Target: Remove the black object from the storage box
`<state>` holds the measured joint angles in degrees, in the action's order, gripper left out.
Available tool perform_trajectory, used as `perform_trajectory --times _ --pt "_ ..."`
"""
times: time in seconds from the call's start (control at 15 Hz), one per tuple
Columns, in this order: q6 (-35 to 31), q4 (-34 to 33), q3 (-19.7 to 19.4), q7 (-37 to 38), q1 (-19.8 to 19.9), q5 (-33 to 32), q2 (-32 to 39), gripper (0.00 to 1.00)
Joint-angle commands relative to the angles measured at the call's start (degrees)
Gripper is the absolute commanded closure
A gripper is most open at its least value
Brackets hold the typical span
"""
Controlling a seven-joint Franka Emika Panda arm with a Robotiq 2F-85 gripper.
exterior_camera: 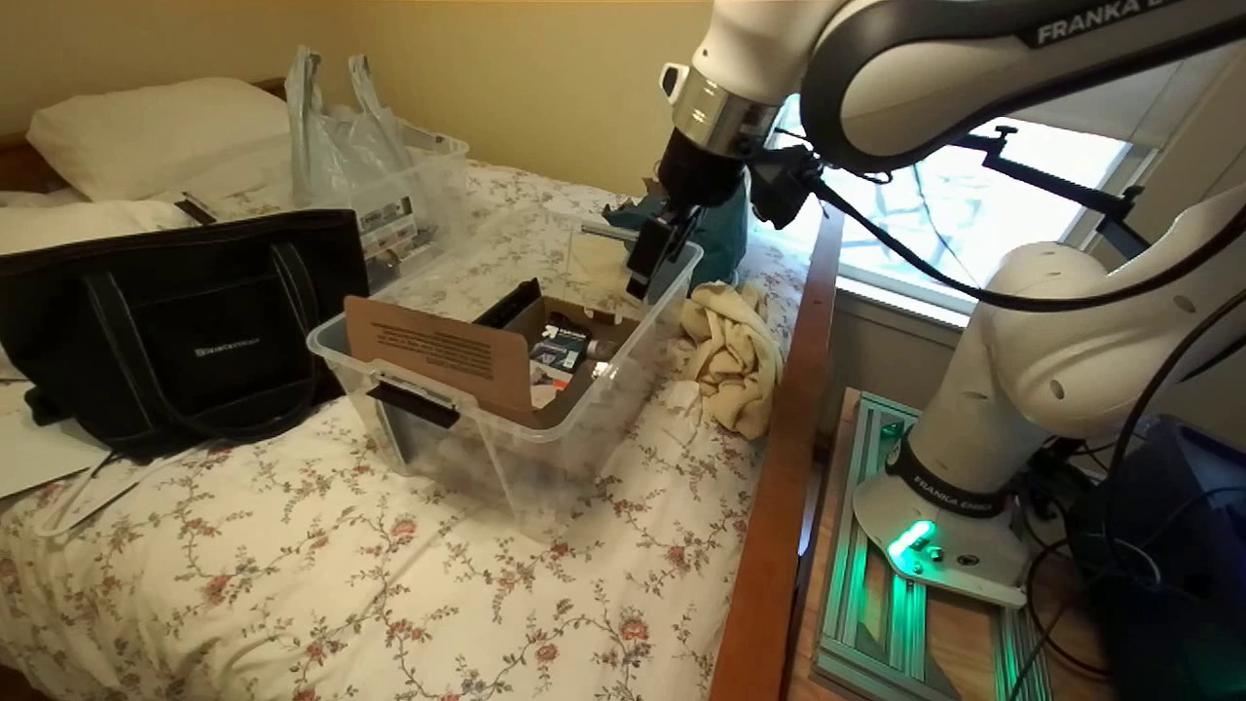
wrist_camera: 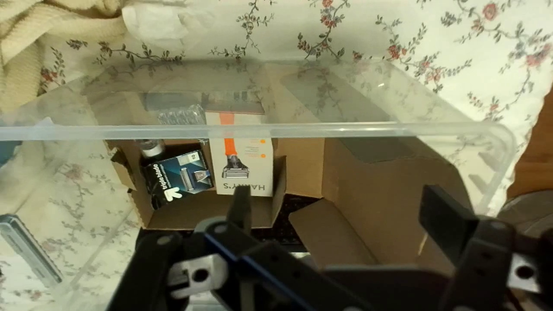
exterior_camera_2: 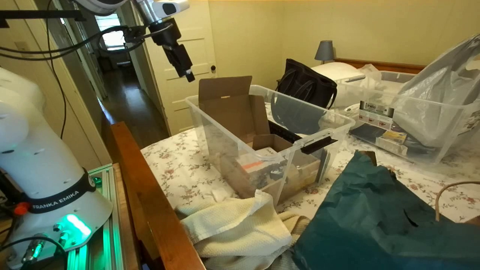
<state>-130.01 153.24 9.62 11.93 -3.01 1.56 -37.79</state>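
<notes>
The storage box, a clear plastic bin with a rim, stands on the bed in an exterior view (exterior_camera: 526, 472) and another (exterior_camera_2: 240, 139); its rim crosses the wrist view (wrist_camera: 345, 131). The black object, a narrow dark item with a key-like texture, lies in it beside the open cardboard box (exterior_camera: 428, 355). It shows in both exterior views (exterior_camera: 516, 304) (exterior_camera_2: 283, 131) and partly in the wrist view (wrist_camera: 298, 207), where cardboard and finger hide much of it. My gripper (exterior_camera: 642, 277) is above the box, apart from its contents. In the wrist view its fingers (wrist_camera: 337, 205) are spread and empty.
Razor packs (wrist_camera: 179, 179) lie in the cardboard box, whose flap stands above the rim. Around the bin are a large black bag (exterior_camera: 185, 341), another clear bin holding a grey plastic bag (exterior_camera_2: 442, 97), a teal bag (exterior_camera_2: 360, 210), a cream blanket (exterior_camera_2: 243, 225) and the wooden bed rail (exterior_camera: 788, 467).
</notes>
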Motion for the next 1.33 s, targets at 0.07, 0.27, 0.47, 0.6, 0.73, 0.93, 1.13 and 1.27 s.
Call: perform_trajectory --times 0.07,0.27,0.47,0.6,0.73,0.93,1.13,1.27 --pt "-0.82 -12.2 -0.16 8.56 4.39 0.72 15.85 0.0" --pt "-3.33 -18.82 0.12 13.59 6.09 -0.89 24.75 0.0" --pt "-7.73 -23.86 -0.66 15.3 6.0 -3.14 33.56 0.0" --pt "-11.09 -26.01 -1.81 15.03 5.24 -4.44 38.49 0.0" --pt "-14.1 -27.76 -3.2 14.13 4.32 -4.65 42.6 0.0" --pt "-14.38 -26.16 -5.08 12.88 3.03 -2.97 42.21 0.0" --pt "-14.6 -26.64 -6.11 12.7 2.43 -2.94 43.76 0.0" --pt "-14.59 -26.64 -6.04 12.73 2.34 -2.98 43.16 0.0"
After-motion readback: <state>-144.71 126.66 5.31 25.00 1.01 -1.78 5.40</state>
